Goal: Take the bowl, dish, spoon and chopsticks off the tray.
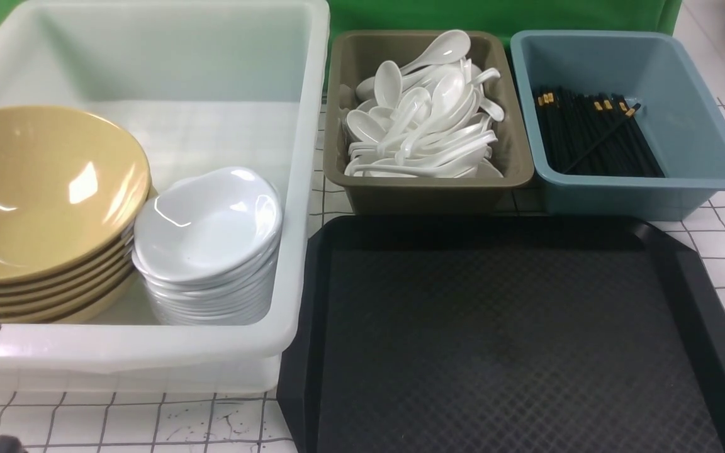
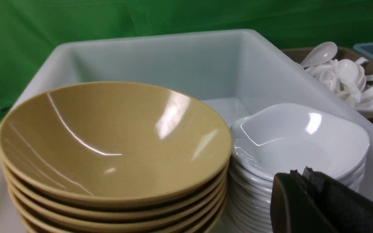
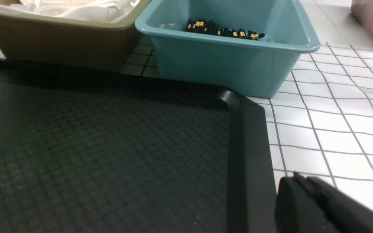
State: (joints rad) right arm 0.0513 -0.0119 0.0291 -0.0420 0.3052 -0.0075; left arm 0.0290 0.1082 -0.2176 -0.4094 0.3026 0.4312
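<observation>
So the black tray (image 1: 513, 333) looks bare right now, nothing on its diamond-textured floor in the front view or the right wrist view. Judging from that, there's nothing to grab on the tray.

Using the tray as the landmark: the mustard-yellow bowls (image 1: 41, 195) sit stacked in the big translucent white tub (image 1: 299, 189) just left of the tray, with the stack of white dishes (image 1: 208, 239) between the bowls and the tray-side wall of the tub. The white soup spoons (image 1: 425, 119) are piled in the olive-brown bin (image 1: 425, 189) right behind the tray's far edge, and the black chopsticks (image 1: 595, 132) lie in the blue-grey tub (image 1: 702, 126) behind the tray's far right corner, long axes running mostly away from the tray, one stick lying diagonally across the rest.

Left claw (image 2: 303, 200) is near the white dishes, so the left arm is the nearer one to the bowls and dishes. Right claw (image 3: 316, 207) hangs over the desk (image 3: 335, 129) just off the tray's right rim, with the chopsticks tub ahead of it.

Only a dark sliver of each claw shows, but both are shut, the left on nothing and the right on something thin at most.
</observation>
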